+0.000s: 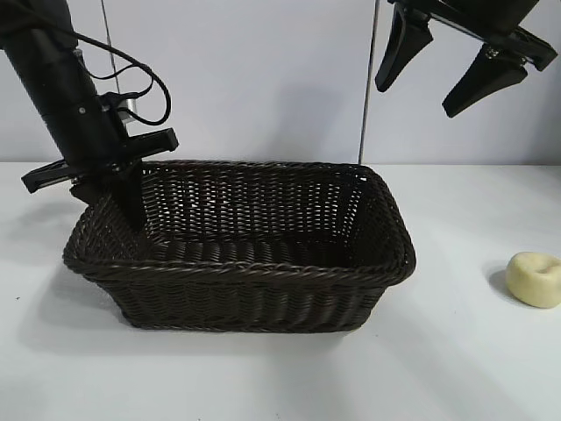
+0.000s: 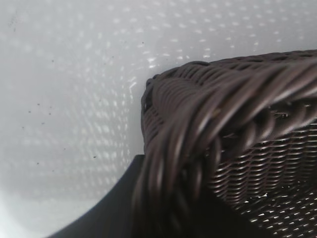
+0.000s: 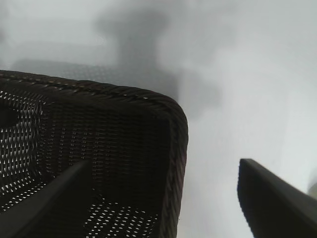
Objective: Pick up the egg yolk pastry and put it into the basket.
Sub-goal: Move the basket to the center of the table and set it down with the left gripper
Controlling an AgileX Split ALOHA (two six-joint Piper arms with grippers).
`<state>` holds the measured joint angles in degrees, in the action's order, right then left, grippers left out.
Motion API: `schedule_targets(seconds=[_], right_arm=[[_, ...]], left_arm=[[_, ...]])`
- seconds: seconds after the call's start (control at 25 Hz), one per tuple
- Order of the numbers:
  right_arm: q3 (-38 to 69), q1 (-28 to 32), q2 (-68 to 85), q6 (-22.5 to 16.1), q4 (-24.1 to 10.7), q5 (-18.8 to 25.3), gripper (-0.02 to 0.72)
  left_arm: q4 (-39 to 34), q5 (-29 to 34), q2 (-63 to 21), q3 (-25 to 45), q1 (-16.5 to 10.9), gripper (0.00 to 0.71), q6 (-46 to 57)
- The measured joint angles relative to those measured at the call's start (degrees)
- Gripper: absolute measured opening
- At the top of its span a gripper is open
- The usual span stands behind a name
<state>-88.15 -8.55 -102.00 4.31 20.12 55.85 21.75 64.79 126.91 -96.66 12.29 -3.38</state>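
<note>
Nothing is done yet: the egg yolk pastry (image 1: 536, 279) is lying on the table (image 1: 456, 368) right of the basket (image 1: 237, 263), the spread-fingered, empty right gripper (image 1: 451, 74) hanging above the basket's right end, while the left gripper (image 1: 131, 206), its grasp unreadable, is sitting at the basket's left rim.

woven wicker basket (image 1: 263, 289), smooth matte pastry (image 1: 535, 279)

No writing, label, brand mark, number or sign is showing legibly anywhere in these views.
</note>
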Motion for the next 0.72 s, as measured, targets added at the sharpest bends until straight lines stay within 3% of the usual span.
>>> schedule_targets(seconds=[0.16,0.24,0.72], right_arm=[[0.0,0.0,0.0,0.0,0.0,0.0,0.58],[0.0,0.0,0.0,0.0,0.0,0.0,0.58],[0.0,0.0,0.0,0.0,0.0,0.0,0.58]], left_arm=[[0.0,-0.2,0.0,0.0,0.0,0.451,0.0],[0.0,-0.1,0.0,0.0,0.0,0.502,0.0],[0.0,2.6,-3.9,0.0,0.0,0.535,0.0]])
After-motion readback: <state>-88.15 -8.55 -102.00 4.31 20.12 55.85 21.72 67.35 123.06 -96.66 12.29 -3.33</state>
